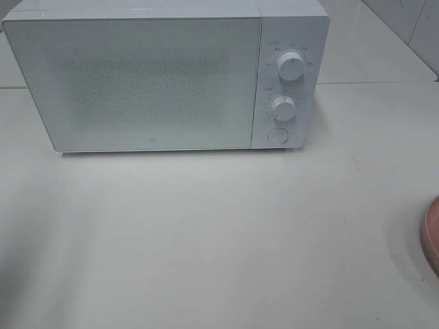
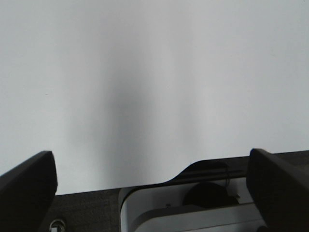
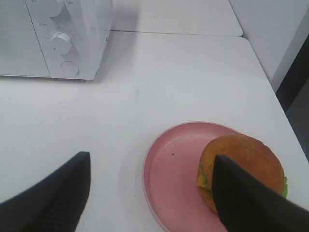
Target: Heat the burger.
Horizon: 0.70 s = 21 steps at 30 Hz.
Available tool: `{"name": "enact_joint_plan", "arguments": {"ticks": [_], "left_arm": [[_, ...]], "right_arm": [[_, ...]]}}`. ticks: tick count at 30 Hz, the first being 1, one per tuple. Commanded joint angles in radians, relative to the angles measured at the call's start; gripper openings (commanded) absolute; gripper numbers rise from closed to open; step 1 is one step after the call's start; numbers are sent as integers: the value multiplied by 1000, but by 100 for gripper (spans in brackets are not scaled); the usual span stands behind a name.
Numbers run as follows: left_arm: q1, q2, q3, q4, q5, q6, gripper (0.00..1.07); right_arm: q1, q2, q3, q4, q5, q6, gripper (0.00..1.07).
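Right tool (image 3: 149,193): jaws apart, holding nothing, hanging above the near rim of the pink plate (image 3: 169,169). The burger (image 3: 241,169) sits bun-up on that plate's outer side, round, showing no distinct long axis; glossy brown bun, yellow cheese edge. Left tool (image 2: 149,183): jaws apart over bare white bench (image 1: 219,233). Farthest, the white microwave (image 1: 137,75), door closed, two round dials (image 1: 291,67); its markings are unreadable.
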Motion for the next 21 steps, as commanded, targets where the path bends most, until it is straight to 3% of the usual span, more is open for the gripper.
{"name": "enact_joint_plan", "arguments": {"ticks": [1, 7, 21], "left_arm": [[13, -116, 48, 35, -4, -37, 100], [13, -389, 145, 47, 7, -46, 100], [13, -717, 155, 94, 19, -56, 100]], "right_arm": [[-6, -25, 3, 4, -10, -8, 67], [-6, -25, 3, 4, -10, -8, 67], [-6, -25, 3, 11, -10, -7, 66]]}}
